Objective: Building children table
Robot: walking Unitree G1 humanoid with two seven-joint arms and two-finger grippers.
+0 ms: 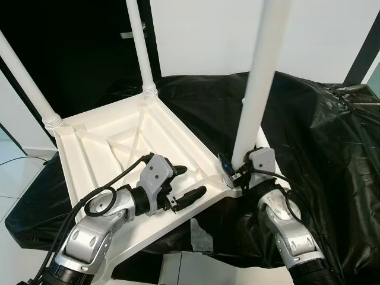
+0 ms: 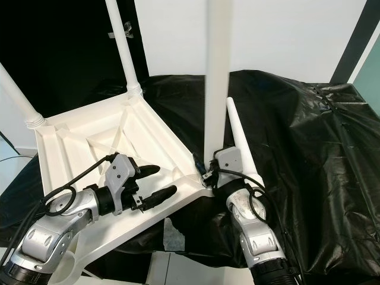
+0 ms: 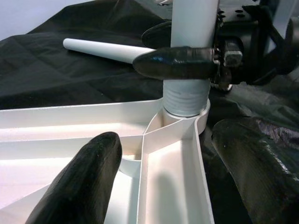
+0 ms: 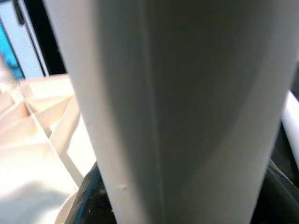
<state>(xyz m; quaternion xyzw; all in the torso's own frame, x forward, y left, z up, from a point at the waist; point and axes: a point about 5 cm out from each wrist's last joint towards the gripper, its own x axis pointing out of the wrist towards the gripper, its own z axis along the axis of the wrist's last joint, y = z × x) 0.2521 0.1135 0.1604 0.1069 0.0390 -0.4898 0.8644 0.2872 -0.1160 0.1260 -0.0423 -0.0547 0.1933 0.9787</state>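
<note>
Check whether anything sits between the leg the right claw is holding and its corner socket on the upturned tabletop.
Nothing visible does. The right claw grips the upright leg, whose threaded end already sits in the corner socket of the tabletop. The left claw hovers open over the underside, clear of that corner.

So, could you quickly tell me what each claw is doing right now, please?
Left claw: open, hovering over the upturned tabletop.
Right claw: closed on the upright leg at its corner socket.
</note>
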